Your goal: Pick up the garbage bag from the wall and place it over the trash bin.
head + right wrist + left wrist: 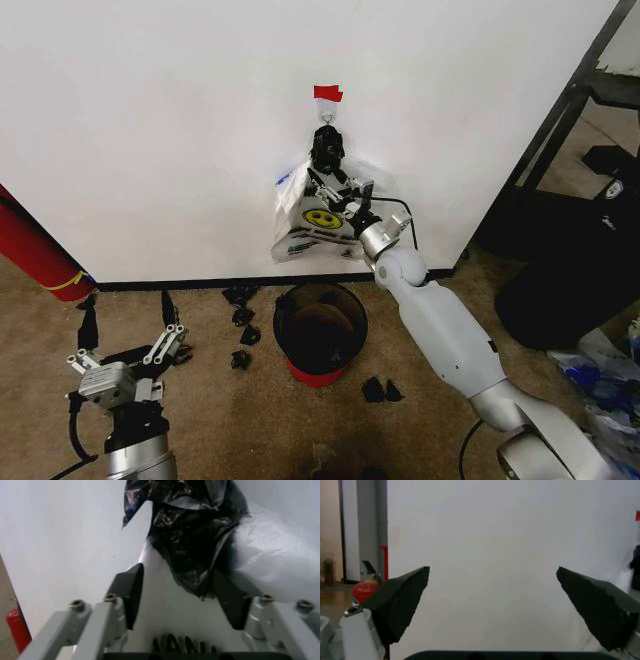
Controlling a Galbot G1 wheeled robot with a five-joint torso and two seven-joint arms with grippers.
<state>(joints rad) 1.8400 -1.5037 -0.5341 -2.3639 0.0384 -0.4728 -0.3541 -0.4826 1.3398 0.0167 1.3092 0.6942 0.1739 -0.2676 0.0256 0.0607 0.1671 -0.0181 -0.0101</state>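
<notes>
Brown carpet floor (pixel 230 420), black trash bin (pixel 320 332) standing by the wall, small black scraps (pixel 242 325) scattered around it

Bin (pixel 320 325) mouth is open from above; black scraps (pixel 243 330) dot the floor beside it, and the wall (pixel 150 130) blocks everything behind.
</notes>
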